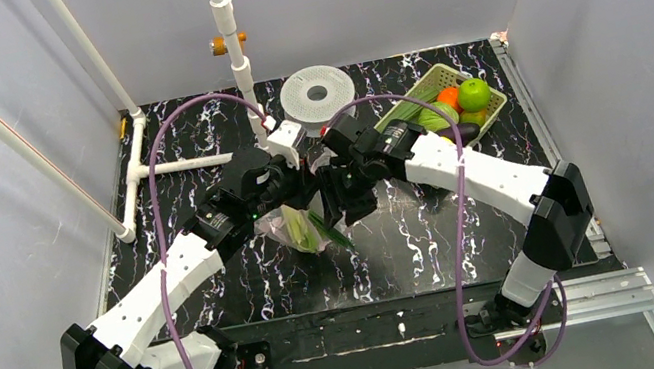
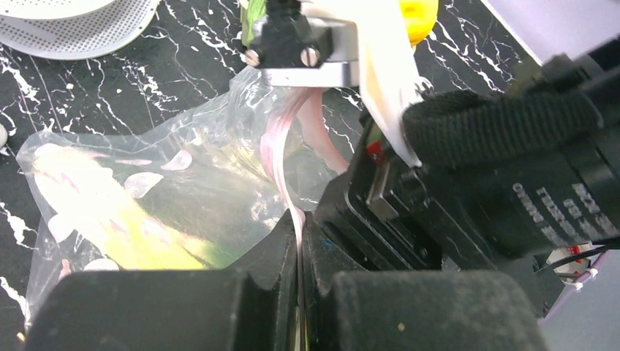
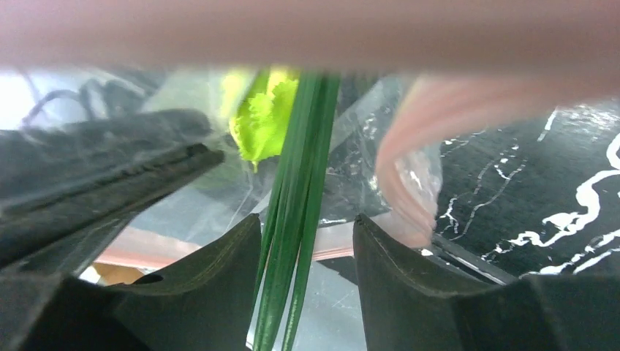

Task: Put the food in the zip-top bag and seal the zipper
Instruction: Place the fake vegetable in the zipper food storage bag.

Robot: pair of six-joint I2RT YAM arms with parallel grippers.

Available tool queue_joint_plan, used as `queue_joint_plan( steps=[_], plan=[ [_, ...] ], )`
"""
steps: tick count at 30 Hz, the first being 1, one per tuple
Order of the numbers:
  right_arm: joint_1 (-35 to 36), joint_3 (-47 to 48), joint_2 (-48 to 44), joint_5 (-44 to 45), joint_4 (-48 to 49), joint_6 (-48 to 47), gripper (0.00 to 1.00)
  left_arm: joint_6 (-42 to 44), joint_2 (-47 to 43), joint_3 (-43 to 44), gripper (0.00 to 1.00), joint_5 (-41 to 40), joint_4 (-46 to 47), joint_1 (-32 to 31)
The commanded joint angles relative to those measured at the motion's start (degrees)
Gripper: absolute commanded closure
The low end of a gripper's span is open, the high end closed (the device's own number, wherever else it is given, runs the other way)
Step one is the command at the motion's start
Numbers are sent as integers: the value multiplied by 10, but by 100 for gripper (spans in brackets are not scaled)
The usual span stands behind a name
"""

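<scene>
- Top external: the zip-top bag [image 1: 309,230] hangs from the left gripper well apart from the basket [image 1: 420,89], to its left and nearer the arm bases. It sits between the two grippers.
- Left wrist: the zipper [image 2: 281,146] rises as a pink strip from the left gripper [image 2: 300,292], whose jaws are clamped tight on it.
- Right wrist: the green stalk [image 3: 292,219] passes between the jaws of the right gripper [image 3: 307,270]. The jaws stand apart and do not pinch it.
- A pale yellow-green length shows through the bag film. We cannot tell whether the leafy end is past the zipper.
- Our judgement: the step is loading the stalk.
- To do it well, we would back the right gripper out along the stalk's axis, away from the basket-side fold of film, so the leaves are not dragged out.
- We would hold the left clamp steady, as slack would let the mouth close on the stalk.
</scene>
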Motion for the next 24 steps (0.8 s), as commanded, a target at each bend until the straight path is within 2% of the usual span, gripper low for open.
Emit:
queue_joint_plan(
  steps=[1, 5, 9, 13, 16, 17, 21, 24],
  plan=[
    [38, 19, 15, 95, -25, 7, 44, -3, -10, 5, 100, 17, 36, -6],
    [45, -3, 16, 90, -7, 18, 45, -3, -6, 6, 100, 18, 36, -6],
    [47, -51, 4, 38, 68, 43, 48, -4, -3, 7, 100, 16, 35, -5],
    [47, -92, -12, 23, 121, 66, 55, -5, -2, 6, 100, 15, 35, -5],
    [47, -111, -23, 28, 140, 66, 68, -6, -1, 6, 100, 15, 34, -5],
    [46, -128, -37, 23, 166, 72, 77, -6, 1, 6, 100, 15, 34, -6],
    [46, -143, -63, 26, 199, 95, 99, -7, 1, 7, 100, 16, 34, -6],
    [42, -150, -84, 45, 210, 110, 99, -7, 0, 6, 100, 15, 35, -6]
  ],
)
